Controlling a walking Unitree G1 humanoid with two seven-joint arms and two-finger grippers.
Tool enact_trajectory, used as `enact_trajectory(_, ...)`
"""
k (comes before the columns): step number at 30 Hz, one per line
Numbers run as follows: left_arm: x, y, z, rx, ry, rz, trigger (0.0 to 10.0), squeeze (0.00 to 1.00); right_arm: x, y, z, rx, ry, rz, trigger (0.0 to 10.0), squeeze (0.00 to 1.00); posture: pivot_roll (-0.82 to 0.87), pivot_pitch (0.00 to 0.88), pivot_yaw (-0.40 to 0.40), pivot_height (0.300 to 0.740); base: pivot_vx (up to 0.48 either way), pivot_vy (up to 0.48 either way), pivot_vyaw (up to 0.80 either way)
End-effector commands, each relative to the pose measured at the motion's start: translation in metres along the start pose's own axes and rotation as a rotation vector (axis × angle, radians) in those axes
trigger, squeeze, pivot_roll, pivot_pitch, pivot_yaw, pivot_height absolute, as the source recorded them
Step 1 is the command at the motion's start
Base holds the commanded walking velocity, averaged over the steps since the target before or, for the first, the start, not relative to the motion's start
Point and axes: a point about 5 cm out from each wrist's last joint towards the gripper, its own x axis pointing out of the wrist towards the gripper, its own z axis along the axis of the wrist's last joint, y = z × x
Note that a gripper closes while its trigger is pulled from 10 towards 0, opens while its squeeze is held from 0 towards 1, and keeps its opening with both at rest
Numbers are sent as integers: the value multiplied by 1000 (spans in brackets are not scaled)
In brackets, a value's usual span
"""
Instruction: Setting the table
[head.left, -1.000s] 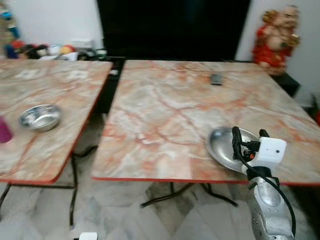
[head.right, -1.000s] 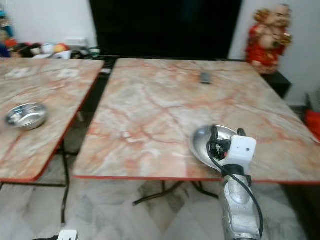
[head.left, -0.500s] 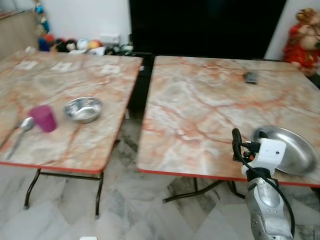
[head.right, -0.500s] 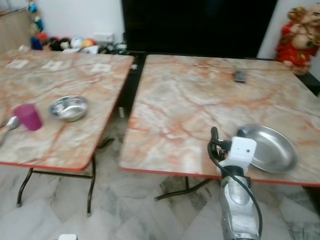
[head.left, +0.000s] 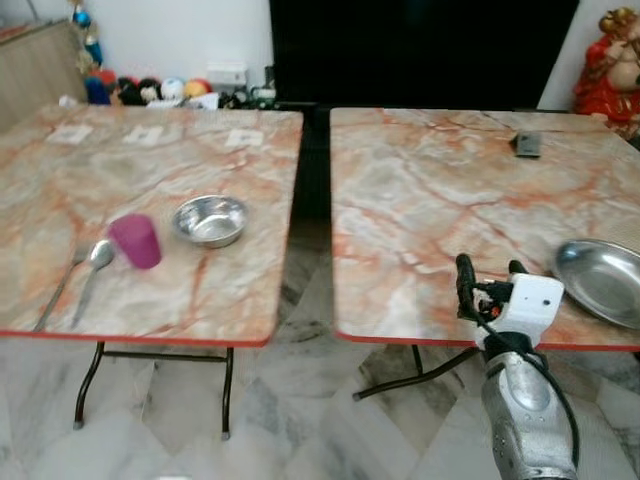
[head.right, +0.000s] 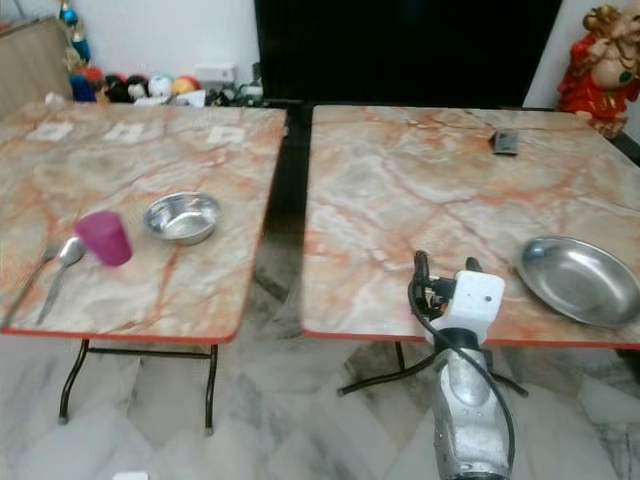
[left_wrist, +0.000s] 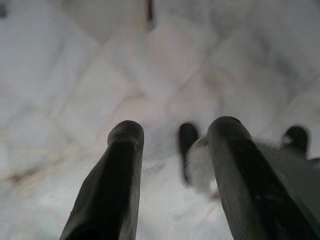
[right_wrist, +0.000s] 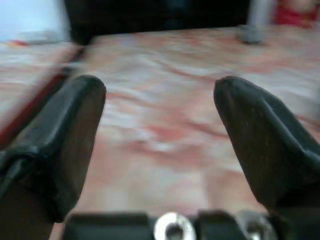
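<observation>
While you look down from the head camera, two marble-topped benches stand side by side with a dark gap between them. On the left bench (head.left: 150, 200) you have a steel bowl (head.left: 210, 219), a magenta cup (head.left: 136, 240) just at its 8 o'clock, and a spoon (head.left: 93, 265) lying beside the cup at its 8 o'clock, near the front edge. On the right bench (head.left: 450, 210) a steel plate (head.left: 603, 282) sits near the middle of the front edge, and a small dark object (head.left: 527, 144) lies far back at 12 o'clock. Your right gripper (head.left: 487, 285) is raised at the right bench's front edge, at the plate's 9 o'clock, jaws spread and holding nothing. Your left gripper (left_wrist: 172, 145) hangs over the pale marble floor (left_wrist: 75, 75), jaws spread and empty. A red figurine (head.right: 597, 60) stands at 2 o'clock beyond the right bench, and small toys (head.left: 150, 92) line the wall at 11 o'clock.
</observation>
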Motion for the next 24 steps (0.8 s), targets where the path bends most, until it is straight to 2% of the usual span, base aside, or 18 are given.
enact_trajectory(1, -1, -2, -4, -13, 18, 0, 10000, 0, 0, -10, 1, -16, 0, -25, 10000, 0, -23, 81, -6, 740, 0, 375, 0)
enact_trajectory(24, -1, -6, -6, -12, 13, -9, 10000, 0, 2, -2, 0, -2, 7, -4, 10000, 0, -20, 73, -17, 740, 0, 370, 0)
